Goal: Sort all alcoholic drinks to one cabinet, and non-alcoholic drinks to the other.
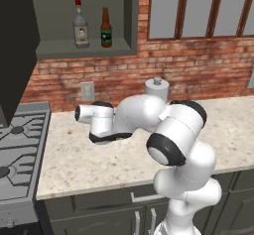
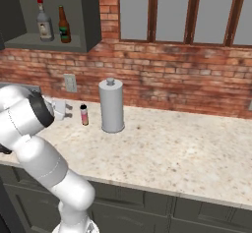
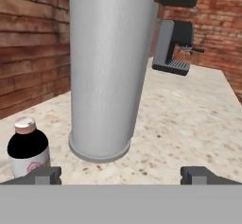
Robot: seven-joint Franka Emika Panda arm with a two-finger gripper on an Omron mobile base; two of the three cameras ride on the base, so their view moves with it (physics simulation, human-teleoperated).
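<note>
The hand is being held wide open and empty, low over the surface, just beside the pink bottle (pale-capped); grey bottle and beer bottle are being kept on the cabinet shelf.

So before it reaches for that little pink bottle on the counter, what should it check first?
1. End effector open: ok.
2. Pink bottle upright on the counter: ok.
3. Bottle centred between the fingertips: not ok, it sits by the left one.
4. Paper towel roll apart from the bottle: ok, though close.
5. Grey bottle and beer bottle already shelved in the open cabinet: ok.
6. Other cabinet open: cannot tell.
</note>
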